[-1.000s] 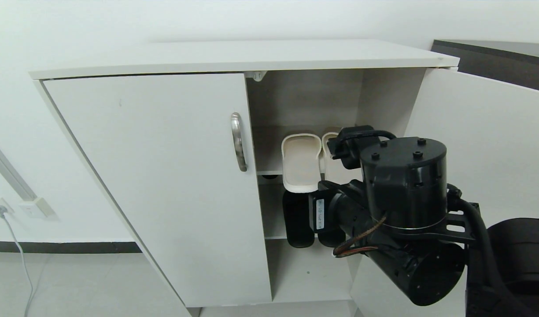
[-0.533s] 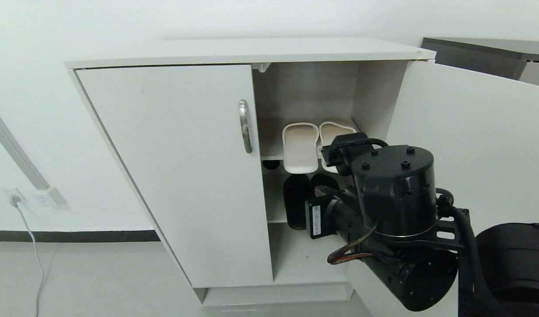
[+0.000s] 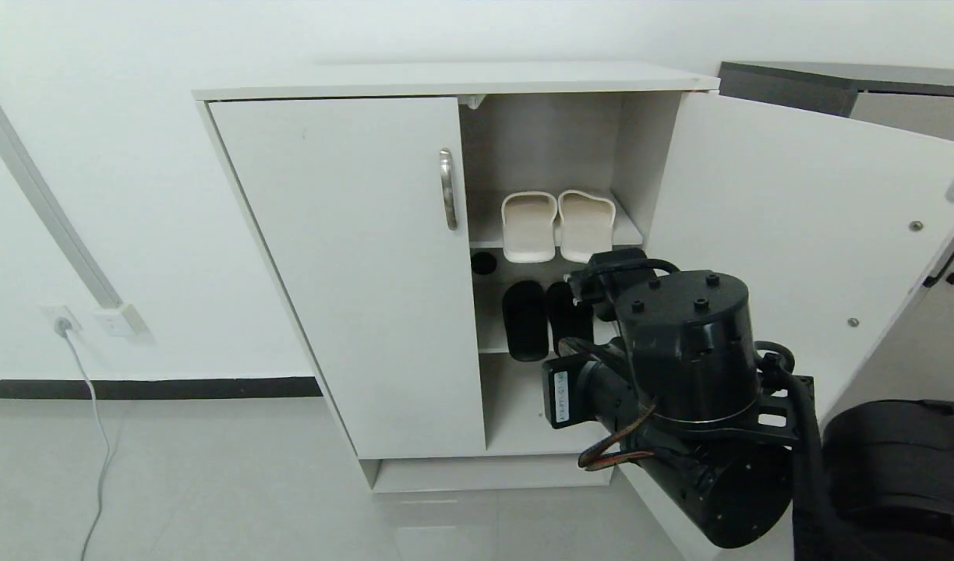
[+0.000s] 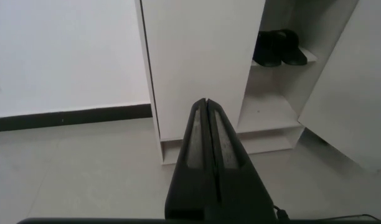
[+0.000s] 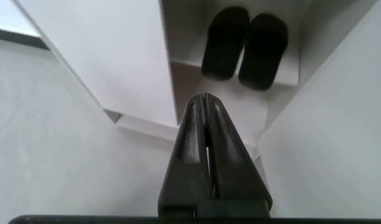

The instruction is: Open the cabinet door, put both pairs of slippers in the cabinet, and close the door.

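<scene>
both claws are clenched on nothing: the right gripper (image 5: 205,98) has its two fingers pressed flat together, and the left gripper (image 4: 205,101) is the same. the right gripper hangs in front of the open side of the cabinet (image 3: 446,78), just outside it and below the black slippers (image 5: 225,42). the left gripper hangs low over the floor (image 4: 66,174), well back from the closed left door (image 4: 203,56).

the right door (image 3: 796,234) stands swung wide open. the left door carries a metal handle (image 3: 446,189) at its inner edge. the white slippers (image 3: 529,226) lie side by side on the upper shelf, heels at the front edge. the black slippers lie side by side on the shelf below, also with heels toward the front. the right arm (image 3: 680,374) sits in the foreground, in front of the cabinet's lower right part.

compared with a second ago, the whole head view has shifted: the cabinet looks smaller, and more floor and wall show, so the camera has backed away. both pairs rest on the same shelves as before. the right arm covered much of the right-hand slippers then; now both pairs show almost whole.

a wall socket (image 3: 60,321) with a cable (image 3: 95,436) is on the wall to the left.
</scene>
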